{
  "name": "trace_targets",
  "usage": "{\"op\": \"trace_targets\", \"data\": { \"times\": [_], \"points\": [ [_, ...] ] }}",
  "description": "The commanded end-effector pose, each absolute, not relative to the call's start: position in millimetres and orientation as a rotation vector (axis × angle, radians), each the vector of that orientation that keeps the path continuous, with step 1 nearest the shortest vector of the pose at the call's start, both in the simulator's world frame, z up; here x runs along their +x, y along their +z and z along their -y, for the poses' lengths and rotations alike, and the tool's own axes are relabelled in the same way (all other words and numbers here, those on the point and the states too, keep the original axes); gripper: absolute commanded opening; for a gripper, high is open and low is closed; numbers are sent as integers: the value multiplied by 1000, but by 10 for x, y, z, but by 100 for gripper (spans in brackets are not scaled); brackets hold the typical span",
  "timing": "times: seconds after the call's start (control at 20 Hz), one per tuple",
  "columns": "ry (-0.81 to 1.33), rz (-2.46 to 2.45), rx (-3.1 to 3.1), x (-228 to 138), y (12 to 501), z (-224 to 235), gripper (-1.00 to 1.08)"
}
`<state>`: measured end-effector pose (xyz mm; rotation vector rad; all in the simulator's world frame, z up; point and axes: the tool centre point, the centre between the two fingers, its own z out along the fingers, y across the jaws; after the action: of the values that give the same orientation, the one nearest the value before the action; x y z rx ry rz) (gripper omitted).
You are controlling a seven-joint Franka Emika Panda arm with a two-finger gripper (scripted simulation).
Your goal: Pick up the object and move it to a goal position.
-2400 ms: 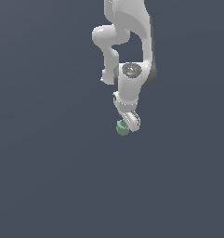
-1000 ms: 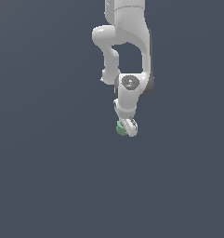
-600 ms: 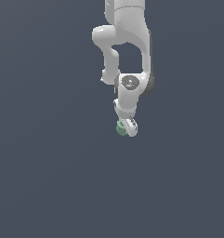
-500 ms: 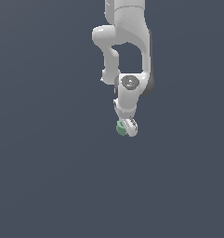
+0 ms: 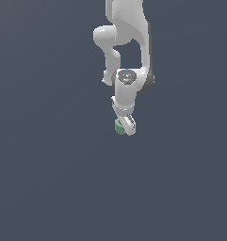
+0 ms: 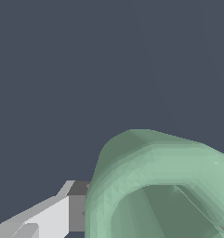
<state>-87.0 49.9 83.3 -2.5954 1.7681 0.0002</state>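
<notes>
Claw [image 5: 125,126] clenched on pale green object [image 5: 119,126], pointing down; white arm [image 5: 129,37] folded above.

The exterior view stands well back and high, looking down on a plain dark grey floor [image 5: 49,188], with the white Panda arm [image 5: 126,42] reaching in from the frame's upper edge and its gripper [image 5: 126,126] near mid-frame. The wrist view sits right at the jaws, so close that the pale green object [image 6: 160,186] beside one white finger [image 6: 43,218] fills a large share of the frame. Both views share that object [image 5: 118,127], the finger beside it, and the floor [image 6: 62,69].
</notes>
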Motion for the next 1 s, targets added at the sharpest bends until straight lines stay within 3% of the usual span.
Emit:
{"op": "trace_targets", "data": {
  "times": [0.0,0.95],
  "points": [
    [-1,-1769,-2594,-873,980,-392,-100],
    [1,-1772,-2593,-901,2772,920,-100]
  ]
}}
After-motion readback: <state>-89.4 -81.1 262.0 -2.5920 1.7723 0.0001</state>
